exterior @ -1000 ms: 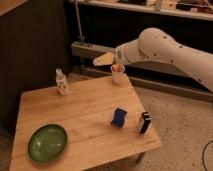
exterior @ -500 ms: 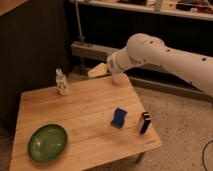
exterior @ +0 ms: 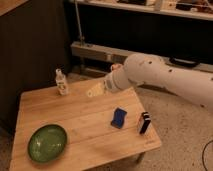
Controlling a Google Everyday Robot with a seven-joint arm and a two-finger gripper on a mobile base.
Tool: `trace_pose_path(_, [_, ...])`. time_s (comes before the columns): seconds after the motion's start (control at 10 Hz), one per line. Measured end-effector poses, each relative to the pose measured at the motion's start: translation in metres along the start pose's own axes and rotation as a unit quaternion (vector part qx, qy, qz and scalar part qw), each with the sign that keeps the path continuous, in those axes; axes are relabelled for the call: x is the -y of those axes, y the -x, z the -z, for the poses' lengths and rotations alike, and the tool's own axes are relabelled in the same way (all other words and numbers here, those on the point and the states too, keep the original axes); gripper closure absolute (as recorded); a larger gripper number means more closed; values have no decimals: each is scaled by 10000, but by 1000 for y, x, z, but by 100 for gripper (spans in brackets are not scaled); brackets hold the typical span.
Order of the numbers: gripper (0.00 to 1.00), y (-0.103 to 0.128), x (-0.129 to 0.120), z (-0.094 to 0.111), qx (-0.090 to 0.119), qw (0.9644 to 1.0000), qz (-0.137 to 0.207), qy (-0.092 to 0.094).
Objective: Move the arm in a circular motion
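The arm is thick and white with small dark holes. It reaches in from the right edge and hangs above the wooden table. Its gripper is a flat tan wedge pointing left and slightly down, above the table's back middle, a little right of the small clear bottle. Nothing shows in its hold.
A green plate lies at the table's front left. A blue packet and a dark upright box stand near the right edge. Behind the table are a dark wall and a metal shelf rail.
The arm has swung left and lower over the table, its tan tip moving from the back right toward the bottle. The things on the table have stayed put.
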Motion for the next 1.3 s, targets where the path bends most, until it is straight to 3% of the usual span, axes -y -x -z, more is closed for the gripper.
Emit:
trace_pose_path(0.2, [20, 8, 34, 0, -228, 9991, 238, -281])
trace_pose_path(0.4, [20, -7, 62, -8, -422, 9965, 456, -562])
trace_pose_path(0.8, [20, -52, 159, -37, -594, 9856, 1043, -1187])
trace_pose_path(1.0, [20, -65, 177, -47, -570, 9835, 1192, -1232])
trace_pose_path(1.3, [20, -86, 165, -68, -317, 9857, 1274, -1059])
